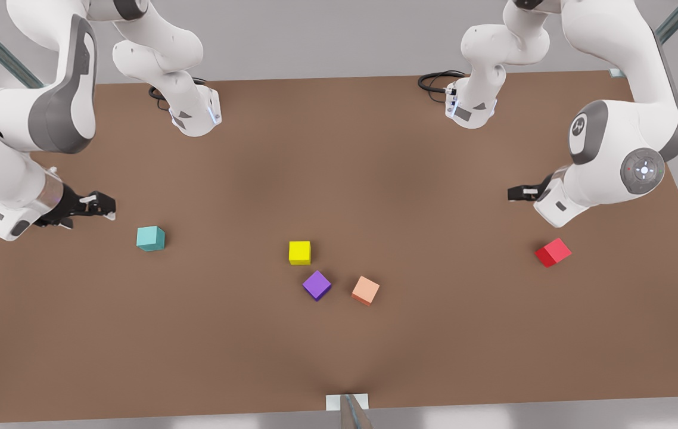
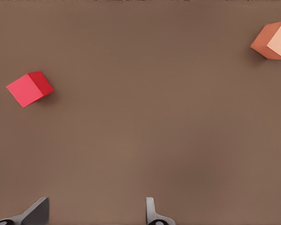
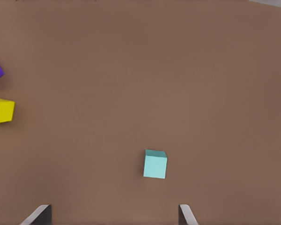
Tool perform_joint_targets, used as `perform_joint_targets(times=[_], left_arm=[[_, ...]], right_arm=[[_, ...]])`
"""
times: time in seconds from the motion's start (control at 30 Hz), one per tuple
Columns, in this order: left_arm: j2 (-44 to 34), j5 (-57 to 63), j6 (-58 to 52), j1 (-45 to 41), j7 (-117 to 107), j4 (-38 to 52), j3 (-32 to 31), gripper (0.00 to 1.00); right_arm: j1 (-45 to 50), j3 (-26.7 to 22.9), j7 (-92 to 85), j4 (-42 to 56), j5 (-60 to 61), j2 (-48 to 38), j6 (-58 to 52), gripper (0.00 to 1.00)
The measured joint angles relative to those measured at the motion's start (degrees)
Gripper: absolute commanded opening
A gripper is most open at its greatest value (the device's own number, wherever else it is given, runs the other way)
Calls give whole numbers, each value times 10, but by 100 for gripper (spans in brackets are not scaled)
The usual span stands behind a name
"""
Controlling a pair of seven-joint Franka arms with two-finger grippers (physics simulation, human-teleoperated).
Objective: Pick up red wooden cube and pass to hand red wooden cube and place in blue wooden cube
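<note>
The red wooden cube (image 1: 553, 252) lay on the tabletop (image 1: 339, 357) at the front view's right, near the left claw (image 1: 521, 193), fingers apart and empty. The right claw (image 1: 100, 205), also apart, waited beside the blue wooden cube (image 1: 151, 238).

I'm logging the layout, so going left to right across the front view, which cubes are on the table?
blue wooden cube → yellow cube → purple cube → salmon-orange cube → red wooden cube
</note>
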Motion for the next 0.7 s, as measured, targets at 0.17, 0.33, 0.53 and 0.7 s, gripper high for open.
perform_joint_targets(times=[0.17, 0.33, 0.53, 0.7], left_arm=[[49, -5, 23, 1, -3, 3, 42, 100], [162, -31, 131, 55, -5, -11, 122, 100], [217, -55, 280, 87, -24, -69, 143, 100], [239, -63, 350, 89, -50, -75, 143, 100]], right_arm=[[6, 0, 2, 31, -3, 19, 2, 100], [8, -3, 3, 39, 5, 33, -3, 100], [-13, -2, 3, 41, 28, 43, -24, 100], [-12, -2, 3, 42, 22, 46, -36, 100]])
